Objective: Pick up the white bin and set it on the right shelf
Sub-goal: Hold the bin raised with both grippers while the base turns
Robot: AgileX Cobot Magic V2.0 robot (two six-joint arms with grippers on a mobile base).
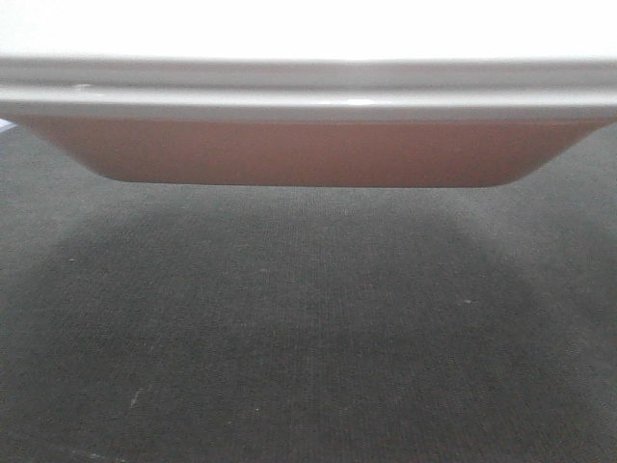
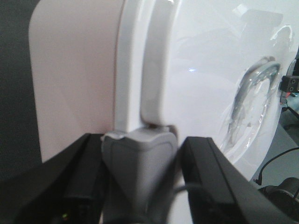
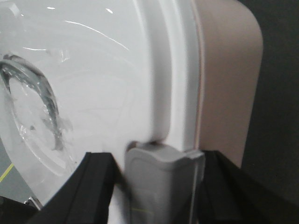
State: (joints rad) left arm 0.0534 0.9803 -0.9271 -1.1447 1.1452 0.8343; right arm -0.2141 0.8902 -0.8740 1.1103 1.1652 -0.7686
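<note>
Floor: dark grey carpet (image 1: 308, 338) fills the lower part of the front view, with a broad shadow under the bin.
White bin: the white bin (image 1: 308, 149) hangs level above the carpet, clear of it. It spans the whole front view, pinkish wall below and pale rim above.
Lid: the glossy white lid (image 2: 205, 93) is on, its raised rim beside the pinkish wall.
Window: a clear taped patch (image 2: 252, 107) sits in the lid.
Left gripper: the left gripper (image 2: 140, 140) has its black fingers (image 2: 86, 163) closed narrowly on a grey latch (image 2: 140, 163) at the bin's rim.
Right gripper: the right gripper (image 3: 156, 156) clamps the grey latch (image 3: 159, 182) on the opposite rim, fingers (image 3: 96, 182) tight at either side.
</note>
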